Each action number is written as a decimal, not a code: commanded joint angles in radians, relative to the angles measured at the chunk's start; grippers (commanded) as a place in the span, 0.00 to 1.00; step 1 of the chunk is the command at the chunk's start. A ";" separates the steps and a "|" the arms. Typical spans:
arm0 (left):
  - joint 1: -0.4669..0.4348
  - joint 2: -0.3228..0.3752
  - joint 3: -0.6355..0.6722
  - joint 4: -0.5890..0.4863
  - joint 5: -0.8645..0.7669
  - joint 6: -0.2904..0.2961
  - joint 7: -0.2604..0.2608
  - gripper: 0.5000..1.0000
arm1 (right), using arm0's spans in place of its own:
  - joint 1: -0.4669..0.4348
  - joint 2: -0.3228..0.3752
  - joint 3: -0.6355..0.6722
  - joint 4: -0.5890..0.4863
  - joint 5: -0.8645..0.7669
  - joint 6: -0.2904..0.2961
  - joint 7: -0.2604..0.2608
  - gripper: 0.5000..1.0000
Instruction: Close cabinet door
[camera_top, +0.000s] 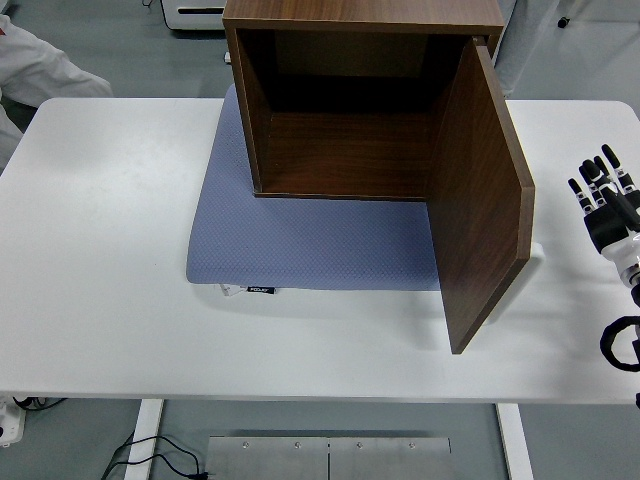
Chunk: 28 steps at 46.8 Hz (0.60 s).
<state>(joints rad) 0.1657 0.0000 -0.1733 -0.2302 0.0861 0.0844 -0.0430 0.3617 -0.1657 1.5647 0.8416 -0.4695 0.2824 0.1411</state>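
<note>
Right hand (604, 200): black and white, five fingers, at the right edge of the white table (100, 260); fingers (598, 180) stretched out and slightly spread, pointing away from the robot, holding nothing, and well apart from the door. Door (482, 195): dark brown wood, hinged on the right side of the cabinet, stood wide open, swung out toward the table's near edge with its free edge nearest the robot. Cabinet (360, 100): dark brown wooden box, open front facing the robot, interior bare, placed toward the far middle of the table. Mat (310, 235): blue-grey, textured, lay flat under the cabinet and reached out in front of it, with a small dark label at its near left edge. Person (40, 70): light clothing only, partly visible at the top left corner beyond the table. Left hand: not seen.
</note>
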 joint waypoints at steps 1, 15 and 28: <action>0.000 0.000 0.000 0.000 0.000 0.000 0.000 1.00 | 0.000 0.000 0.000 0.001 0.000 0.000 0.000 1.00; 0.000 0.000 0.000 0.000 0.000 0.000 0.000 1.00 | 0.000 0.000 0.002 0.001 0.000 0.000 0.000 1.00; 0.000 0.000 0.000 0.000 0.000 0.000 0.000 1.00 | 0.003 -0.001 0.002 0.004 0.000 0.000 0.000 1.00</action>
<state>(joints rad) 0.1656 0.0000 -0.1733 -0.2302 0.0854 0.0844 -0.0430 0.3651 -0.1657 1.5662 0.8431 -0.4693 0.2823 0.1410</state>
